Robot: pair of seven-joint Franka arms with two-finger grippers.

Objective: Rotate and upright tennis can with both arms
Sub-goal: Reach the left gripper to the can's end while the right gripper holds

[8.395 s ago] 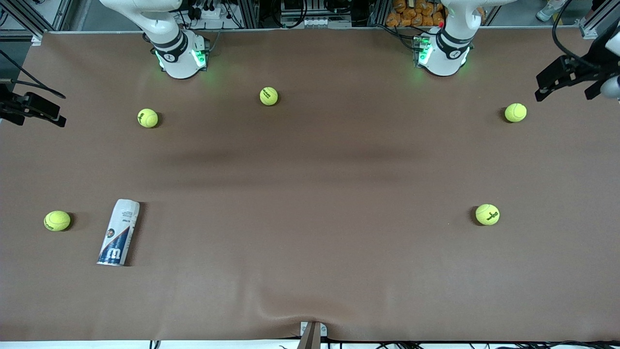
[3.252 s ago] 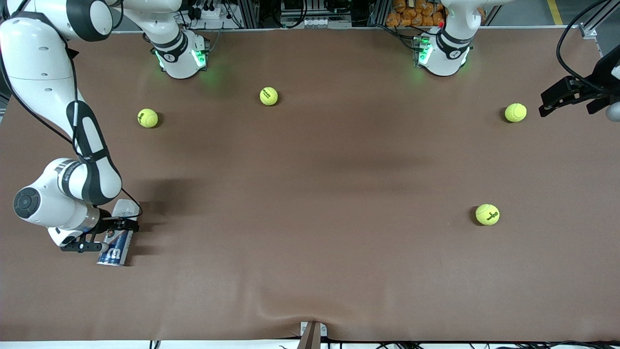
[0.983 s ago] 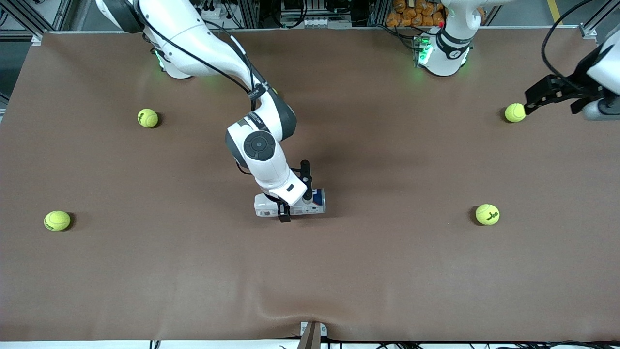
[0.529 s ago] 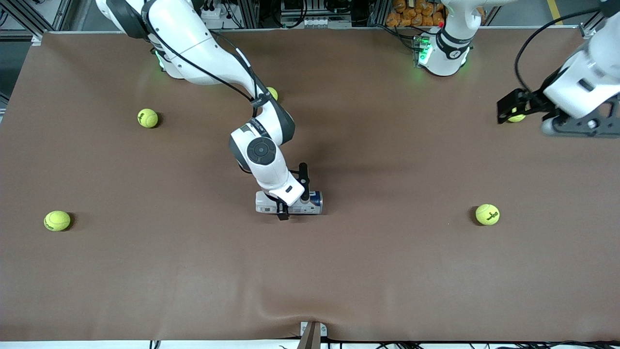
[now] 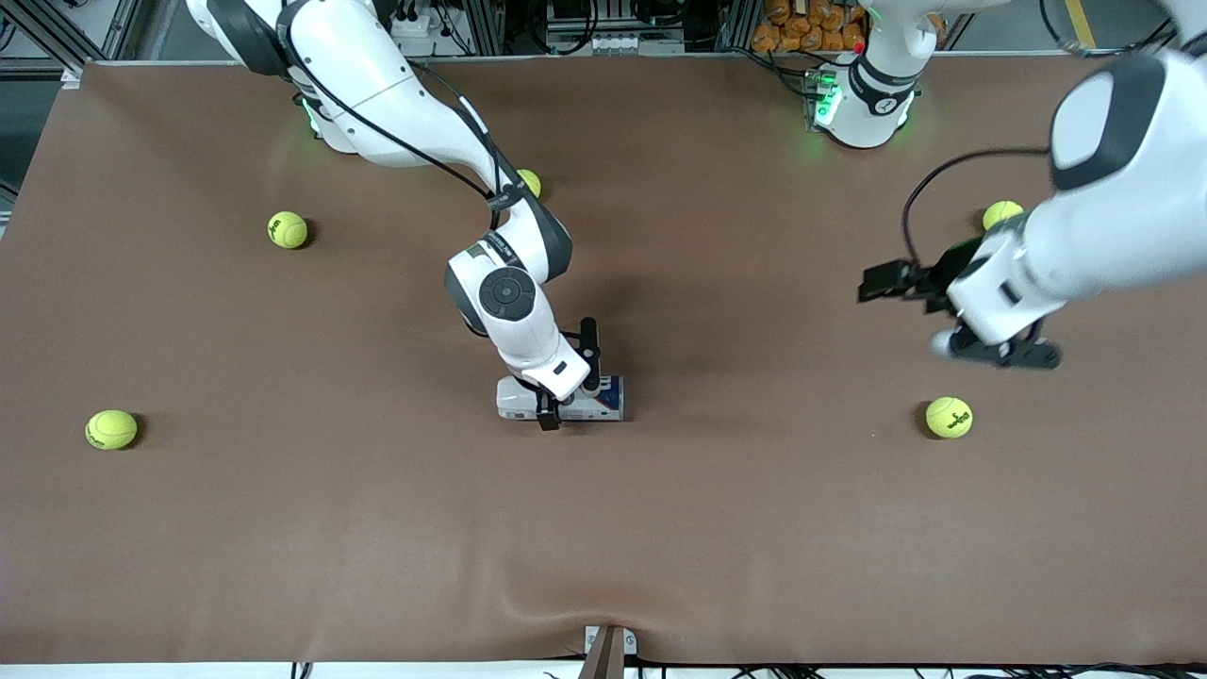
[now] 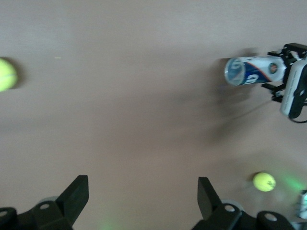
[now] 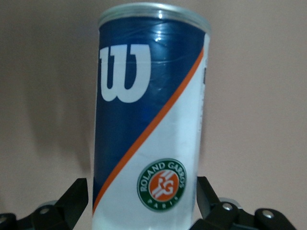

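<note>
1. Lying on its side near the middle of the brown table (image 5: 660, 528), the slim tennis can with its white, navy and orange label and large white "W" (image 5: 603, 398) points its navy end toward the left arm's end of the table.
2. The right arm's black two-finger gripper (image 5: 564, 374) is open across the can's white half, one finger on each side of the tube; in the right wrist view the fingers (image 7: 76, 197) flank the label just beside a round green and orange emblem.
3. The left arm's black two-finger gripper (image 5: 943, 316) hangs in the air with its fingers spread wide and nothing between them, over bare table toward the left arm's end.
4. A yellow-green tennis ball (image 5: 949, 417) lies on the table near the left gripper, closer to the front camera.
5. In the left wrist view the can (image 6: 249, 70) shows well apart from that gripper's own fingers (image 6: 76, 194).
</note>
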